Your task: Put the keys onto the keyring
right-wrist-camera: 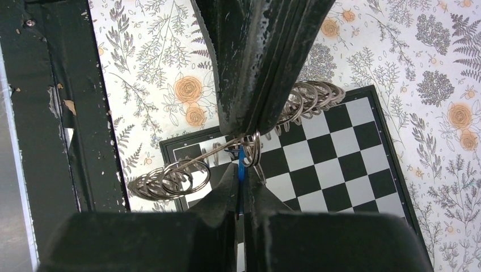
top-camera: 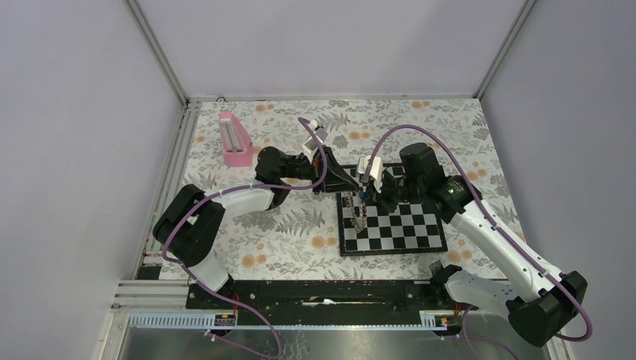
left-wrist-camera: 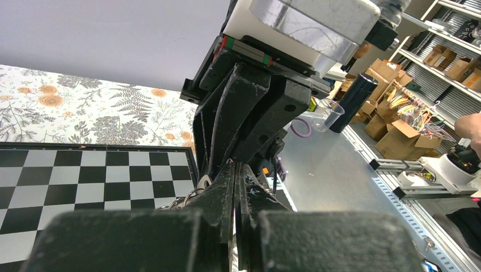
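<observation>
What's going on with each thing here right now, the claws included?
Left gripper: shut on the keyring.
Right gripper: shut on the key.
Keyring: lifted above the chessboard, sagging either side of the left gripper.
Key: pinched, tip at the keyring; threaded or not, cannot tell.
Chessboard: lying flat.
Pink box: lying untouched.

My right gripper [right-wrist-camera: 240,180]: black matt plastic, scuffed pale along the finger edges. Between the tips is the key [right-wrist-camera: 241,161], a sliver of smooth bright blue plastic. Just beyond the tips is the keyring [right-wrist-camera: 170,180], thin polished metal wire loops, glinting. My left gripper [right-wrist-camera: 249,127]: same black, scratched. Under both is the chessboard [right-wrist-camera: 340,164], smooth with a slight sheen. Around it is the table cover [right-wrist-camera: 170,68], printed floral, matt.
</observation>
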You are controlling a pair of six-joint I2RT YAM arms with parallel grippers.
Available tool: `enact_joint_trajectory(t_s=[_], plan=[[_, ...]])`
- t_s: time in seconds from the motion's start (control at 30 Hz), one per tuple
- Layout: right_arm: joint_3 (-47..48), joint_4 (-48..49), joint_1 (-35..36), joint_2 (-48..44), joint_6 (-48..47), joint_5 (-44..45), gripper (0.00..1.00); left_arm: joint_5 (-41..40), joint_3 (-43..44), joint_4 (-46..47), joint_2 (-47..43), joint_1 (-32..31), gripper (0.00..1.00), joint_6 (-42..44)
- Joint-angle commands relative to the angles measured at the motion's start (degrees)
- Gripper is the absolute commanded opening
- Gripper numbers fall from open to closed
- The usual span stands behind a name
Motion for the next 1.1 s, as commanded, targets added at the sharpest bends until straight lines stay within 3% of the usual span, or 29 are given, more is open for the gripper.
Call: enact_joint_trajectory(t_s=[0.0, 0.63, 1.07], plan=[[0.2, -1.19, 0.56, -1.59, 0.63, 0.76, 0.0, -0.93, 0.64, 6.65, -1.3, 0.1, 0.0, 0.85], [4.51, -4.99, 0.43, -3.07, 0.11, 1.72, 0.0, 1.28, 0.63, -3.53, -2.55, 0.19, 0.0, 10.94], [4.38, -5.15, 0.42, -3.02, -0.23, 6.29, 0.0, 2.11, 0.89, -1.86, -2.71, 0.19, 0.0, 9.77]])
